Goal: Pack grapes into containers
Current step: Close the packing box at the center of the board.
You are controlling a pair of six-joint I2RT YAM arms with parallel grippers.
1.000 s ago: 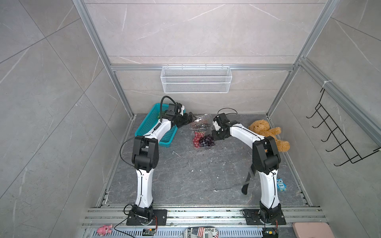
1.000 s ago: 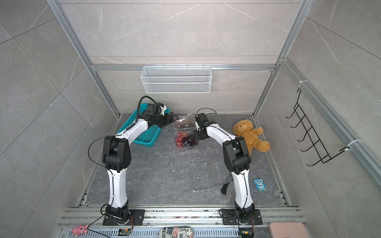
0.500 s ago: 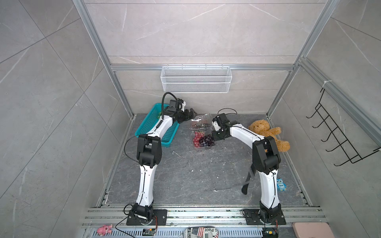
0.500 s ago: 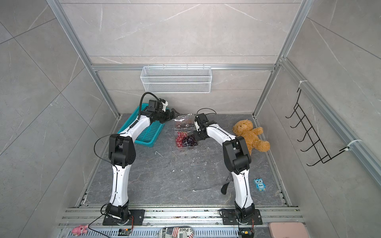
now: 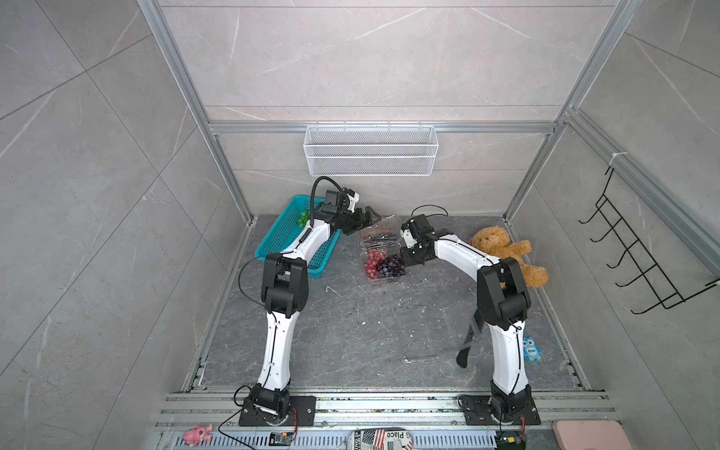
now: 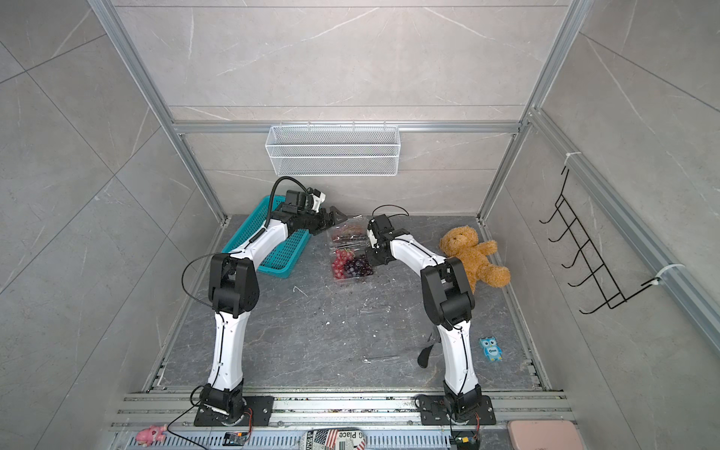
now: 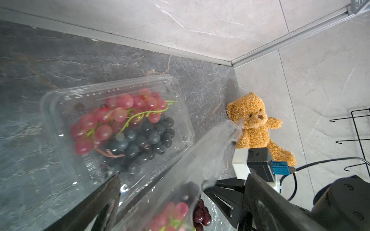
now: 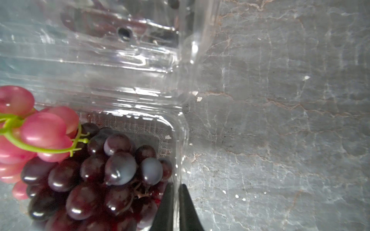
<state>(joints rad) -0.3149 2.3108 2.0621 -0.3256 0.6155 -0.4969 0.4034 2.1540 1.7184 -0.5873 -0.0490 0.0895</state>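
Black fingers [image 8: 187,210] of the right gripper [image 8: 176,190] stand nearly together at the corner of the near container [image 8: 179,140], one inside its clear wall and one outside. They appear to pinch that wall, though the thin plastic between them makes the contact hard to judge. The left gripper [image 5: 370,219] is spread wide and holds nothing. In both top views it hangs above the back end of the containers, beside the teal basket [image 5: 280,243].

The near container sits on the dark stone table [image 5: 350,331] between the two arms. Inside it lie dark grapes [image 8: 120,168] on the side next to the right gripper and red grapes [image 8: 44,130] with a green stem on the side away from it, the two bunches touching. Its hinged lid [image 8: 100,60] is open and tilted up behind it. Just beyond, nearer the back wall, lies the far container [image 7: 60,104]. It holds a second red bunch [image 7: 120,112] and a second dark bunch [image 7: 144,140], pressed together under hazy clear plastic. Green grapes [image 5: 302,219] lie at the back end of the teal basket, apart from both containers. A teddy bear [image 5: 502,249] lies against the right wall.
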